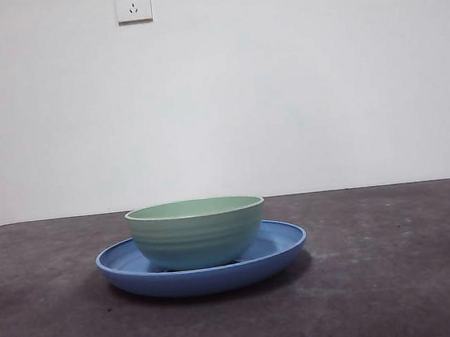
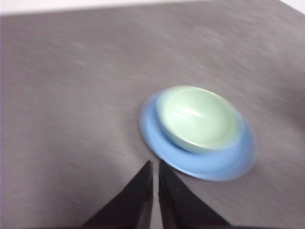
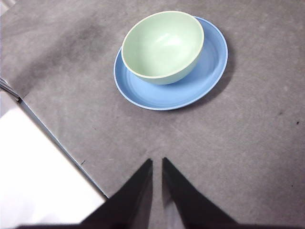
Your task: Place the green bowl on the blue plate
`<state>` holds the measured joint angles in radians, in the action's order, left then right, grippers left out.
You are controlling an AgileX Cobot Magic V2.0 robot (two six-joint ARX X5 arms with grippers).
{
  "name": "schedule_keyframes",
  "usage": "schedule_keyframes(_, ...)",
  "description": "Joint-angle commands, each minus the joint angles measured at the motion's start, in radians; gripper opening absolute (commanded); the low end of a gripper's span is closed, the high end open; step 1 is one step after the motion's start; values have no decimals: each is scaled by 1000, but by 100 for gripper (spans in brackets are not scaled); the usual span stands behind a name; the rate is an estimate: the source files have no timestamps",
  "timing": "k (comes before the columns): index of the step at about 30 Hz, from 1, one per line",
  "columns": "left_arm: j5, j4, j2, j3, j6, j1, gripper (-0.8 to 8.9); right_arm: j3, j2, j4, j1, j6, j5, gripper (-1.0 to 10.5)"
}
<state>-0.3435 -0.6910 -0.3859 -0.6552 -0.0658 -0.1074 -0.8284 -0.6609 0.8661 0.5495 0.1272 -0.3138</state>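
Green bowl upright on blue plate; left gripper and right gripper fingers pressed nearly together, clear of both.

bowl upright on plate, off-centre

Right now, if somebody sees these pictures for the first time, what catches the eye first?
The green bowl sitting upright inside the blue plate, alone in the middle of the dark grey table. Behind it, a bare white wall carries one power socket. Both claws hang apart from the dishes.
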Motion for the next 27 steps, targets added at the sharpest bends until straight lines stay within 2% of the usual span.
schedule_keyframes(1, 22, 171, 46, 126, -30, 71, 20, -8, -3, -10, 7, -5, 0, 30)
schedule_keyframes(5, 60, 356, 130, 308, -27, 129, 20, -8, -3, -10, 7, -5, 0, 30)
schedule_keyframes(7, 122, 412, 174, 389, -26, 141, 20, -8, -3, -10, 7, -5, 0, 30)
schedule_keyframes(10, 199, 436, 227, 469, -20, 142, 20, -8, -3, -10, 8, -5, 0, 30)
schedule_keyframes(22, 356, 461, 265, 571, -19, 125, 20, -8, -3, -10, 8, -5, 0, 30)
schedule_keyframes(27, 371, 508, 283, 616, -19, 108, 20, -8, -3, -10, 7, -5, 0, 30)
